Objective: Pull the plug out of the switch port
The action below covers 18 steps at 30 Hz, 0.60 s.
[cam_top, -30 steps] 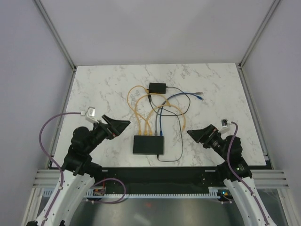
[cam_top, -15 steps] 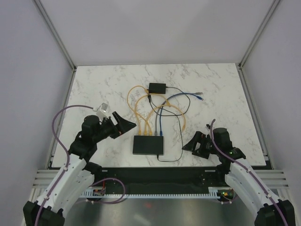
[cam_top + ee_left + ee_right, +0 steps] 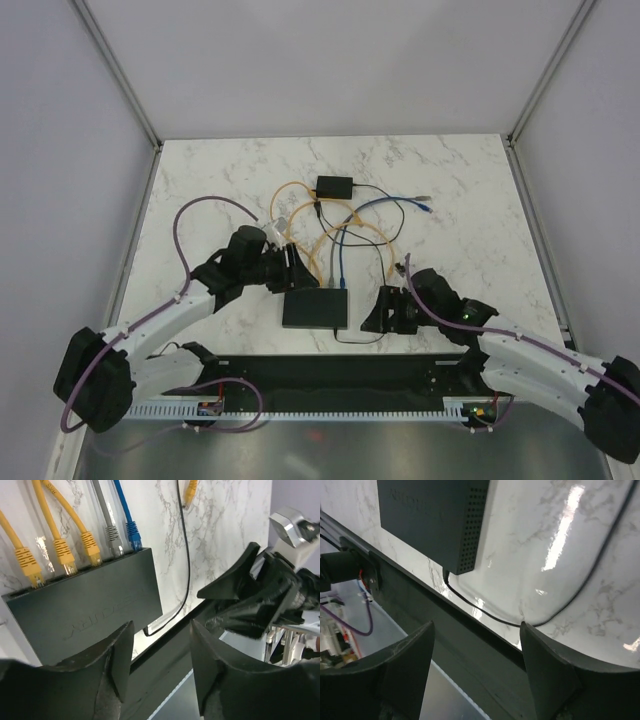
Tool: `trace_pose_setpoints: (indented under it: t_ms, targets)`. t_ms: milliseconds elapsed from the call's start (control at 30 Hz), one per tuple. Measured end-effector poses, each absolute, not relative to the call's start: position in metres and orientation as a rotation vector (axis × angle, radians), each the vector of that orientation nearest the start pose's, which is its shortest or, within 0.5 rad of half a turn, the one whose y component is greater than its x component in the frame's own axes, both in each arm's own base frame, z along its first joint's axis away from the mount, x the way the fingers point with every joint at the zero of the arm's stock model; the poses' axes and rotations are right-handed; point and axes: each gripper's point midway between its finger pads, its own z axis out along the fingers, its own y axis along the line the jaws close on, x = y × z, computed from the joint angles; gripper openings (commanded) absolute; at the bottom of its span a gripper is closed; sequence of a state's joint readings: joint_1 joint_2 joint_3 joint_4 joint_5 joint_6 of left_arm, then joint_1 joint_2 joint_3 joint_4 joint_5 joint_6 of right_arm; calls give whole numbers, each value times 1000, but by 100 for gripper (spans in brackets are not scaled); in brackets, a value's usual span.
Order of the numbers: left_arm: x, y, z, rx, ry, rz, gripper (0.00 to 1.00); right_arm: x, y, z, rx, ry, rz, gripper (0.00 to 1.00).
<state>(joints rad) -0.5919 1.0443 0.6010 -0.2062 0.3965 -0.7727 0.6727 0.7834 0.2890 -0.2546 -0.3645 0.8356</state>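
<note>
The switch is a flat black box lying near the table's front edge. Along its far edge sit three yellow plugs, a grey plug and a blue plug, all in their ports. My left gripper hovers just left of the plug row and above the switch's left end. It is open, with nothing between its fingers. My right gripper stands open, low by the switch's vented right end, holding nothing.
A smaller black box with thin leads lies at the back. Yellow, grey and blue cables loop between it and the switch. A loose yellow plug and a loose blue plug lie to the right. A thin black lead runs along the table's front edge.
Both arms have swung inward and down from the table's sides to the switch. The left gripper now sits by the plugs, the right by the switch's right end. Both jaws have narrowed somewhat.
</note>
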Motion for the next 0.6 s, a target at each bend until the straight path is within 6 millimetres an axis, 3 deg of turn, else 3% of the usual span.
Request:
trace_pose_setpoints:
  t_ms: [133, 233, 433, 600]
  targets:
    - [198, -254, 119, 95, 2494, -1119, 42, 114, 243, 77, -137, 2534, 1037, 73]
    - [201, -265, 107, 164, 2550, -1127, 25, 113, 263, 88, -178, 2477, 1043, 64]
    - [193, -274, 79, 250, 2640, -1101, 19, 102, 278, 60, -220, 2510, 930, 58]
    - [177, -287, 72, 335, 2660, -1101, 12, 105, 288, 59, -201, 2466, 918, 54]
